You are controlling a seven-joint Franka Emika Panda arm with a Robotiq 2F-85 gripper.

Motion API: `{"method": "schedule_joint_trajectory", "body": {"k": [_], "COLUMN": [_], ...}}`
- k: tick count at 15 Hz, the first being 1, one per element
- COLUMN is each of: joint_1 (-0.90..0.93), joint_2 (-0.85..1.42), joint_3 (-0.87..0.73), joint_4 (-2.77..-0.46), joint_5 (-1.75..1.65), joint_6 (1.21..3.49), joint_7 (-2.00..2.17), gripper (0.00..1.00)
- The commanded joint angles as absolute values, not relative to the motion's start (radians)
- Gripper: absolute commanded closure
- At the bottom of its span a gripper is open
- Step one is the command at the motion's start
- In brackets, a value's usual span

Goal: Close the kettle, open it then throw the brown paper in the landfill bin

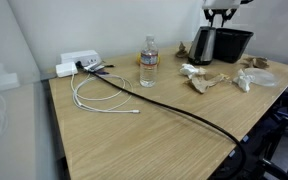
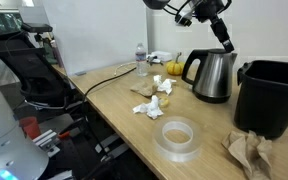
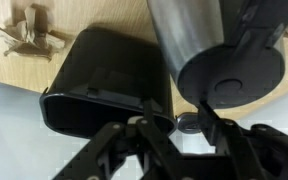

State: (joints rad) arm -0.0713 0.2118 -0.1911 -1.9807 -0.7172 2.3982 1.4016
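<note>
The kettle (image 2: 212,76) stands upright, lid down, right of centre on the table (image 2: 119,112), just beside the landfill bin (image 2: 274,95), with the brown paper (image 2: 249,152) at lower right and the end effector (image 2: 227,43) hovering above the kettle, fingers parted, gripping nothing.

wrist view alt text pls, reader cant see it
The gripper hangs close to the black lid of the silver kettle, with the black bin beside it. A brown paper lies on the wooden table beyond the bin.
</note>
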Motion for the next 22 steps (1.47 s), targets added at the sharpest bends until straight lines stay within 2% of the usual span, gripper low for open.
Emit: {"method": "schedule_joint_trajectory", "body": {"k": [1, 3, 4, 13, 15, 22], "joint_1": [-0.077, -0.067, -0.072, -0.075, -0.069, -0.065], "joint_2": [0.185, 0.162, 0.163, 0.108, 0.095, 0.080], "joint_3": [-0.191, -0.185, -0.180, -0.162, -0.151, -0.124], "joint_4": [-2.006, -2.004, -1.994, -1.988, -1.974, -1.875], "joint_5": [-0.698, -0.680, -0.655, -0.493, -0.418, -0.350], "joint_6": [2.435, 2.369, 2.372, 2.329, 2.287, 2.105], "joint_7": [1.391, 1.379, 1.368, 1.239, 1.164, 1.076], "gripper": [0.18, 0.05, 0.01, 0.00, 0.26, 0.76]}}
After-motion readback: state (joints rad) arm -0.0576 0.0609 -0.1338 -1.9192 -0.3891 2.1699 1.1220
